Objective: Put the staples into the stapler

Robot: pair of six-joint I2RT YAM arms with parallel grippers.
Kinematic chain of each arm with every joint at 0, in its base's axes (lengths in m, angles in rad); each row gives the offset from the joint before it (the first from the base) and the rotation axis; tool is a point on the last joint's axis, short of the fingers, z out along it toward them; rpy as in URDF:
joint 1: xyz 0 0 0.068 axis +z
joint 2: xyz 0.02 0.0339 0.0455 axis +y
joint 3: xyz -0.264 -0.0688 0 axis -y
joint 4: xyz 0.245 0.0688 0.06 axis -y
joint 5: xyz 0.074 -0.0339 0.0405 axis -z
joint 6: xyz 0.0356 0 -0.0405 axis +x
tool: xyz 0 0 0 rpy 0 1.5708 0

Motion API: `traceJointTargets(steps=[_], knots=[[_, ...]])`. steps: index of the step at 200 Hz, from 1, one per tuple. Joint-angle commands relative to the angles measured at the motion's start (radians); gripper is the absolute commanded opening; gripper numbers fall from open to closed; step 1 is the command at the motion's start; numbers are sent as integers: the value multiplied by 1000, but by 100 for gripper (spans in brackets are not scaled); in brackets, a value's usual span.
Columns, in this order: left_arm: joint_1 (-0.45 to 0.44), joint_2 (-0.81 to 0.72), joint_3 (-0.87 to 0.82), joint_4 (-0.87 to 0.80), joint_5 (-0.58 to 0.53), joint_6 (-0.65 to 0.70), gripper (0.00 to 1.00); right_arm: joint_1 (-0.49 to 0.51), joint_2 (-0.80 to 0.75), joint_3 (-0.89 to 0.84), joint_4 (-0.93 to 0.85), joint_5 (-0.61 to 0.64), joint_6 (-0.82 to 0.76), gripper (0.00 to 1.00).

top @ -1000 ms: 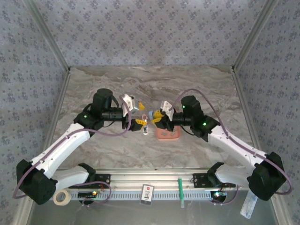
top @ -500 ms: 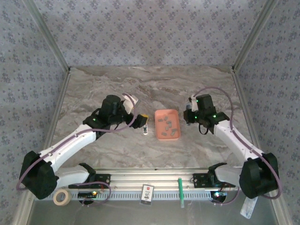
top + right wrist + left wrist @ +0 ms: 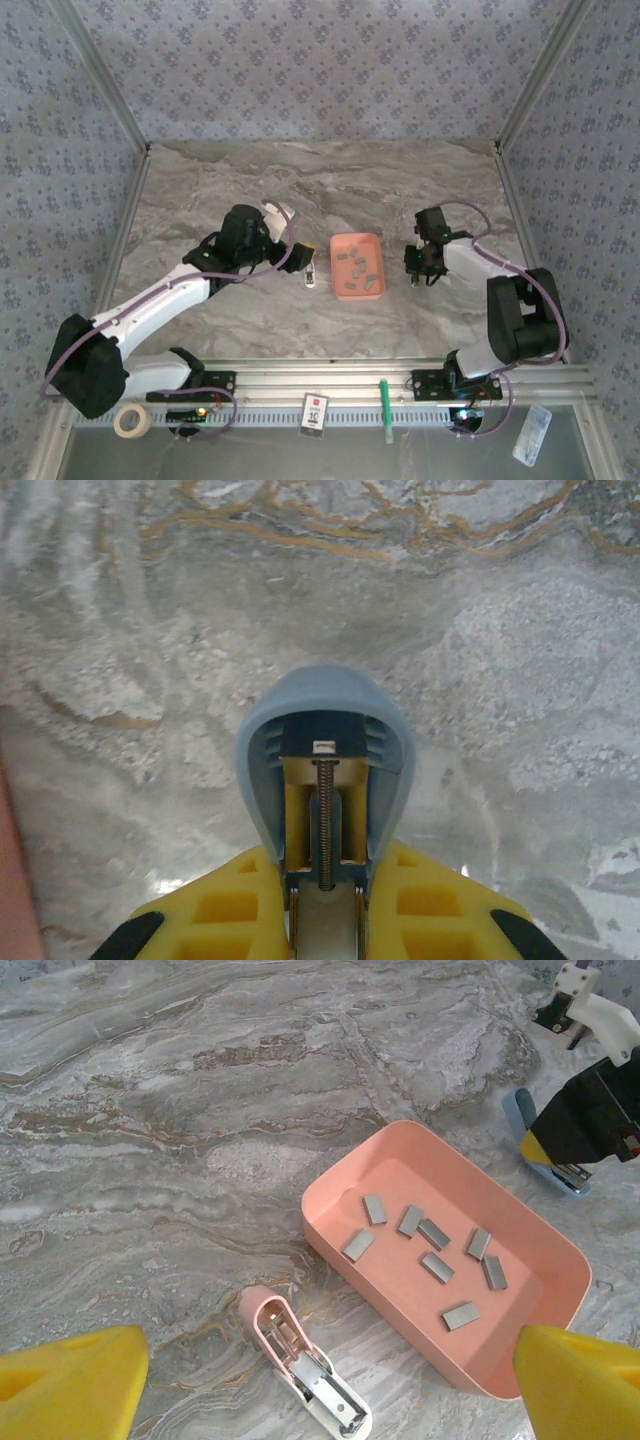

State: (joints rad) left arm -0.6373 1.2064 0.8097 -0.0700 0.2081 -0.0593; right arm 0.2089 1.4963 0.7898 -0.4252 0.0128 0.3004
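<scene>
Right gripper (image 3: 325, 880) has swung out right of the pink tray (image 3: 450, 1185), pinching the blue stapler (image 3: 325, 710); left gripper (image 3: 330, 1360) gapes empty. Flat staples (image 3: 437, 1267) could skid when pinched.

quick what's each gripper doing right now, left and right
left gripper: open, empty
right gripper: shut on the blue stapler

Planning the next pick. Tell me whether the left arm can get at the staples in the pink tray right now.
Probably yes: the left gripper hangs open near the tray, and the staples lie loose and uncovered inside it, with nothing in between.
</scene>
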Motion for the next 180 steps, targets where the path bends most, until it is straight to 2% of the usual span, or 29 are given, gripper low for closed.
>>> traceJointTargets(steps=[1, 81, 129, 180], knots=[[-8, 5, -2, 25, -14, -11, 94, 3, 29, 38, 21, 61, 19, 17], [-8, 10, -6, 27, -29, -11, 94, 25, 93, 92, 8, 72, 15, 25], [-8, 7, -8, 18, -33, -15, 94, 41, 57, 86, -19, 58, -6, 46], [-7, 6, -9, 15, -46, -52, 95, 48, -45, 109, -105, 38, -7, 47]])
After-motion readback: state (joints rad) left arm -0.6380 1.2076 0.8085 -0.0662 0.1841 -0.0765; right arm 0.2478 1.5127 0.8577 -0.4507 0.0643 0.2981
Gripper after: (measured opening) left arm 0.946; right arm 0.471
